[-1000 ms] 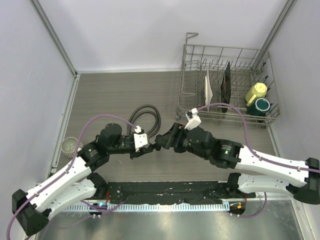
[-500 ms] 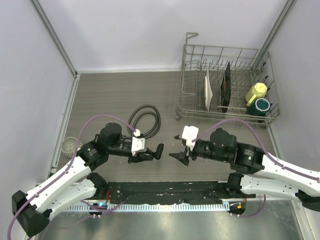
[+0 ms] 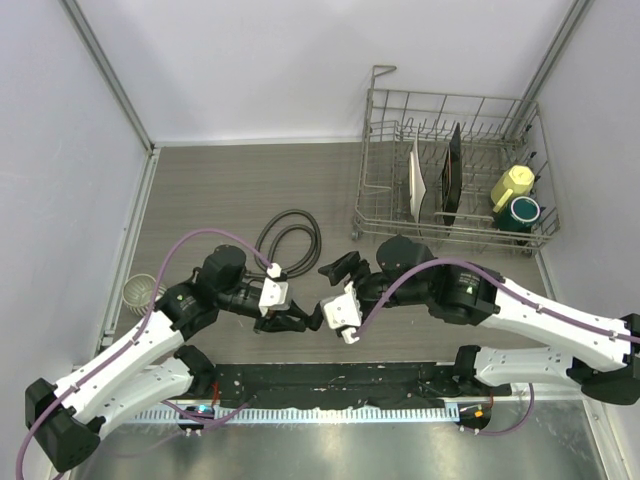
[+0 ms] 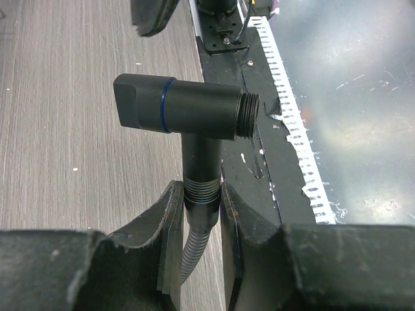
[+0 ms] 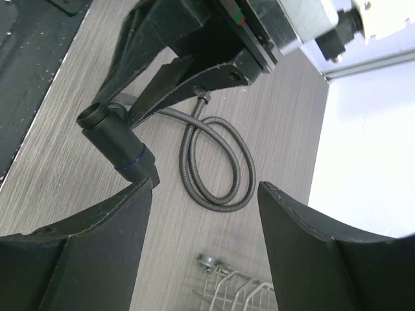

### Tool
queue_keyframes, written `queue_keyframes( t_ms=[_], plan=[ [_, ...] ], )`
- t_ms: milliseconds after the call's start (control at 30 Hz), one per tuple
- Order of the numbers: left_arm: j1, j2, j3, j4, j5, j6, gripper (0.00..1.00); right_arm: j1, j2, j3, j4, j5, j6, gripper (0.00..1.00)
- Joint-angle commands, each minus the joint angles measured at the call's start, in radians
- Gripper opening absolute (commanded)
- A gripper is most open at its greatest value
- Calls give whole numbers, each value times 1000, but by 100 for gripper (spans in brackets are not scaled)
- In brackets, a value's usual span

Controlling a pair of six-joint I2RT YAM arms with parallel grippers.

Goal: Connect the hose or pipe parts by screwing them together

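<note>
The left pincer (image 4: 200,194) is clamped narrow on the stem of the T-shaped fitting (image 4: 194,107). It holds the fitting above the worktop (image 3: 220,180), in the lower middle of the overhead view. The crossbar lies level, with its threaded mouth toward the right of the left wrist view. A dark ribbed hose (image 3: 290,213) leaves the stem just below the fingers and runs to a loose coil on the boards, just above the two arms in the overhead view. How far that joint is screwed home cannot be told.

The right pincer (image 5: 204,183) stands wide and holds nothing, facing the crossbar from close by. The step in hand looks like its approach for a turning grip. That grip should close square on the smooth barrel or flat cap, never on the threads. The turning should stay in line with the stem while the left hold stays firm, and the coil's slack can take up the twist.

The black strip (image 3: 330,385) along the bottom of the overhead view lies close under the fitting, so there is little room downward. The dish rack (image 3: 372,160) in the upper right stands near the right arm. Bare boards toward the upper left leave freer room.
</note>
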Motion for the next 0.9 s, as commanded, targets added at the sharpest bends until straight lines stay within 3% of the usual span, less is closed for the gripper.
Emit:
queue_keyframes(
  t_ms=[0, 200, 733, 867],
  plan=[
    [10, -10, 48, 17, 57, 23, 0, 16, 23, 95, -158, -81, -121, 72],
    [18, -19, 42, 28, 57, 23, 0, 38, 17, 85, -183, -62, -145, 72],
    [26, -7, 37, 58, 74, 9, 0, 101, 95, 26, -62, -38, -161, 69],
    [26, -10, 34, 75, 66, 2, 0, 101, 132, 20, -43, -47, -133, 64]
  ],
)
